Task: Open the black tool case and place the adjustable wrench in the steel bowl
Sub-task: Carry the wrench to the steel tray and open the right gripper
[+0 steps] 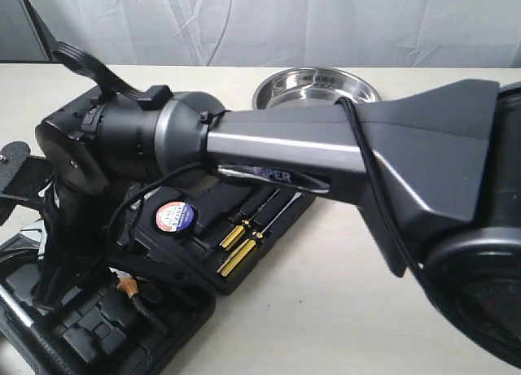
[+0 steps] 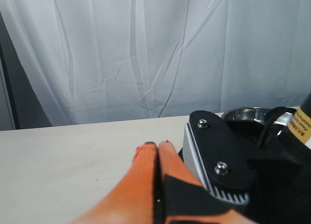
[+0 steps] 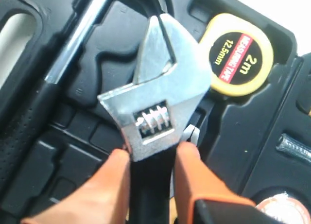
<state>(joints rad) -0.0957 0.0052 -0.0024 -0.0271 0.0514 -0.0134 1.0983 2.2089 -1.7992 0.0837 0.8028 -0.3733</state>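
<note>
Black moulded-plastic tool case [image 3: 43,151] lies open; right end effector [image 3: 153,153] clamps the silver-headed, black-sleeved adjustable wrench [image 3: 160,88] over it; left end effector [image 2: 158,151] closed, empty. Transfer to the shiny steel bowl [image 1: 316,86] remains.

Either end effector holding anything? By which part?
The adjustable wrench, gripped at the top of its black handle below the silver head, between the fingers of the right end effector. The left end effector holds nothing.
</note>
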